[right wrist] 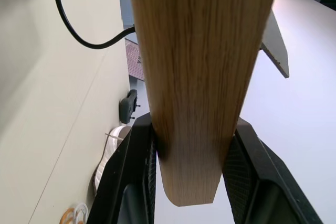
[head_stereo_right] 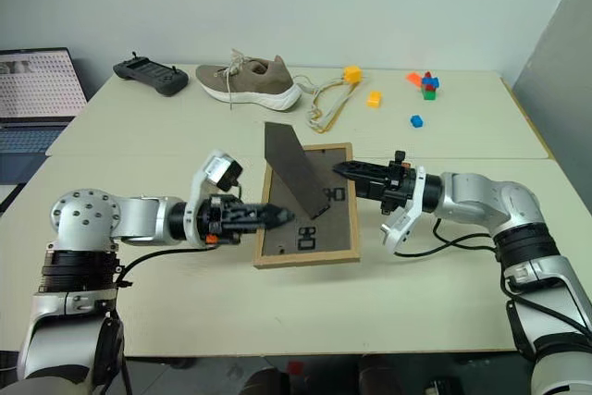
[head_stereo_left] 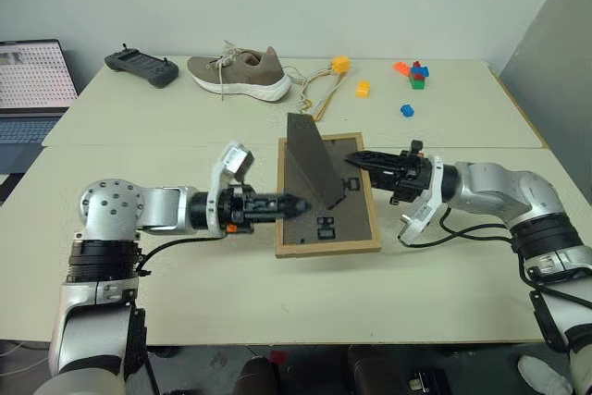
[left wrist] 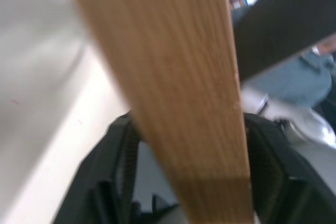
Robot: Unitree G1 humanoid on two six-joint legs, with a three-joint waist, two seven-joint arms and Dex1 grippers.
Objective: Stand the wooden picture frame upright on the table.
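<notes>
No readable writing on wooden picture frame (head_stereo_left: 326,230); laptop (head_stereo_left: 32,76) screen text, upper left, too small to read. Frame at picture centre held above table (head_stereo_left: 231,302), back up, stand flap (head_stereo_left: 314,160) raised. My left gripper (head_stereo_left: 298,203) straddles frame's left edge, fingers (left wrist: 265,156) apart both sides of wood, contact unclear. Right gripper (head_stereo_left: 354,160) clamped on right edge. Bare tabletop near edge; shoe (head_stereo_left: 239,71), controller (head_stereo_left: 141,66), blocks (head_stereo_left: 413,74) along far side.
</notes>
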